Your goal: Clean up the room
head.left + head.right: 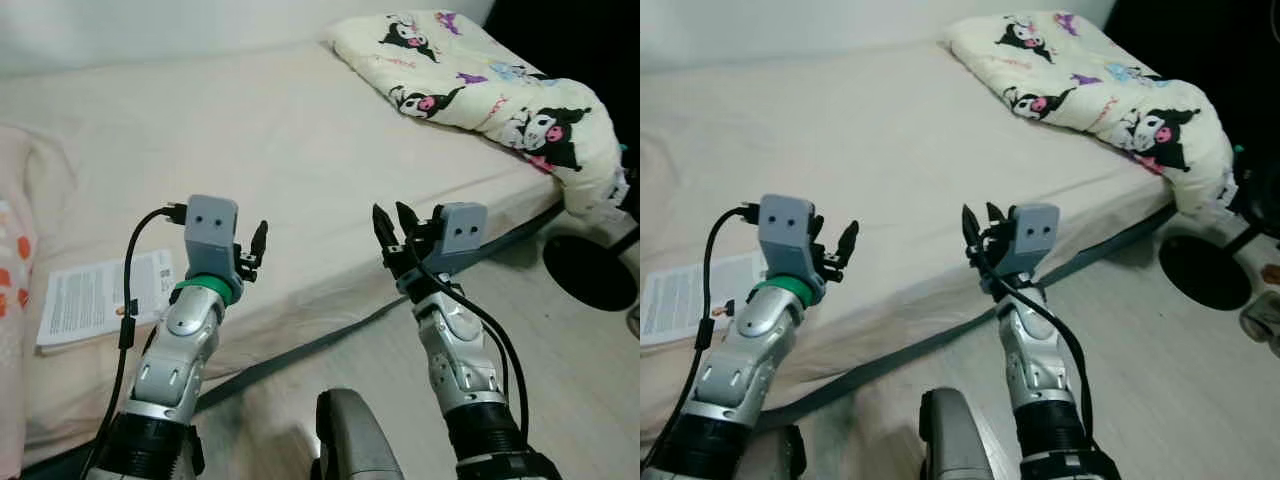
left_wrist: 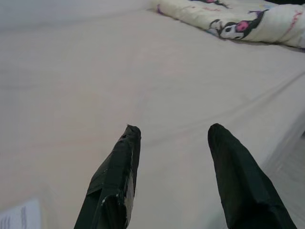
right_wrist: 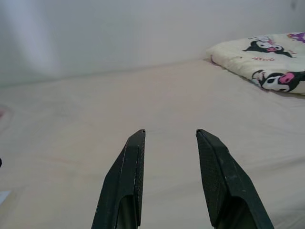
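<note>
I hold left claw (image 1: 258, 250) and right claw (image 1: 392, 232) released over bed (image 1: 300, 150); leaflet (image 1: 100, 295) lies flat, pinch may slip

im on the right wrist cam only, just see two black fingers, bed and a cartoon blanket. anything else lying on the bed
Observer: Yes. A printed paper sheet lies on the bed near its front edge, on the robot's left, beside the left arm.
Operator: where is the left gripper
Observer: The left gripper is raised over the mattress with its fingers apart and nothing between them, about level with the right gripper.
Operator: is the blanket all on the bed
Observer: Not quite. The cartoon blanket sits at the far right corner, and its end droops over the bed's edge toward the floor.
Operator: anything on the floor there
Observer: A round black base stands on the floor just below that drooping end.
</note>
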Controlling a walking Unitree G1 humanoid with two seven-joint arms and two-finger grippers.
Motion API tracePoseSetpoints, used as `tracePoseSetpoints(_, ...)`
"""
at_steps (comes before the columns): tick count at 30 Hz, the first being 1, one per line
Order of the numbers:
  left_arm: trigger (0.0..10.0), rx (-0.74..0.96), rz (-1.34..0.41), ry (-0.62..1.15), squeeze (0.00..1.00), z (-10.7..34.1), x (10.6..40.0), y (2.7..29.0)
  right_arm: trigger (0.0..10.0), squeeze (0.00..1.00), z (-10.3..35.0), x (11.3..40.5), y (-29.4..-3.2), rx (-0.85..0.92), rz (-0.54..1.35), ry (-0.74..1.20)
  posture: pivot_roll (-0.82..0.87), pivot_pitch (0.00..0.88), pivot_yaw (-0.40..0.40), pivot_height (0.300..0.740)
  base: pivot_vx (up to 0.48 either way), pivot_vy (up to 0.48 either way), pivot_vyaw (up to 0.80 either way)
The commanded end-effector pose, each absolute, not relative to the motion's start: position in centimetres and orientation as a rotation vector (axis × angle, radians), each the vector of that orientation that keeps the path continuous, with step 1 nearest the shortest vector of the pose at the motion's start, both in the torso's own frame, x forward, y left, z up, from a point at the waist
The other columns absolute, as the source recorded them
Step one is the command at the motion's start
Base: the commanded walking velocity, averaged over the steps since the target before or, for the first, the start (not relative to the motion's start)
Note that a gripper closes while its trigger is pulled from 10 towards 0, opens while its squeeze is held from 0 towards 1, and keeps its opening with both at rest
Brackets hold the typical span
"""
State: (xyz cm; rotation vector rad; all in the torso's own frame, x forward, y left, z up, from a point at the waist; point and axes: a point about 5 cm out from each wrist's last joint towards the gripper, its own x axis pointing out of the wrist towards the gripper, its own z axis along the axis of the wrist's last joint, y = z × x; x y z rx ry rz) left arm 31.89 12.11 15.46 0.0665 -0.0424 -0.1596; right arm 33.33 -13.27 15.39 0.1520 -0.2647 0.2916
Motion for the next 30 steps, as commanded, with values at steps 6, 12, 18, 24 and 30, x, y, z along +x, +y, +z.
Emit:
tracePoseSetpoints(6, 10.0, 0.1, -0.148, -0.035, 0.0, 15.2, 31.6, 11.9, 10.0, 0.0, 14.7, 33.3, -13.8, 0.142, 0.276, -0.241, 0.0, 0.0, -0.038, 0.588, 0.0, 0.0, -0.52)
tracePoseSetpoints(12, 10.0, 0.096, -0.148, -0.017, 0.0, 15.4, 31.6, 12.1, 10.0, 0.0, 14.4, 33.4, -14.3, 0.12, 0.249, -0.233, 0.0, 0.0, -0.037, 0.588, 0.0, 0.0, -0.24)
tracePoseSetpoints(18, 10.0, 0.1, -0.142, -0.021, 0.0, 15.6, 31.7, 12.0, 10.0, 0.0, 14.5, 33.5, -14.2, 0.123, 0.264, -0.237, 0.0, 0.0, -0.039, 0.588, 0.0, 0.0, 0.0)
tracePoseSetpoints(24, 10.0, 0.101, -0.133, -0.023, 0.0, 15.7, 31.7, 12.0, 10.0, 0.0, 14.5, 33.6, -14.3, 0.115, 0.267, -0.237, 0.0, 0.0, -0.043, 0.611, 0.0, 0.0, 0.0)
tracePoseSetpoints(30, 10.0, 0.108, -0.118, -0.034, 0.0, 16.0, 31.8, 12.3, 10.0, 0.0, 14.5, 33.7, -14.3, 0.114, 0.273, -0.236, 0.02, 0.0, -0.053, 0.625, 0.0, 0.0, 0.0)
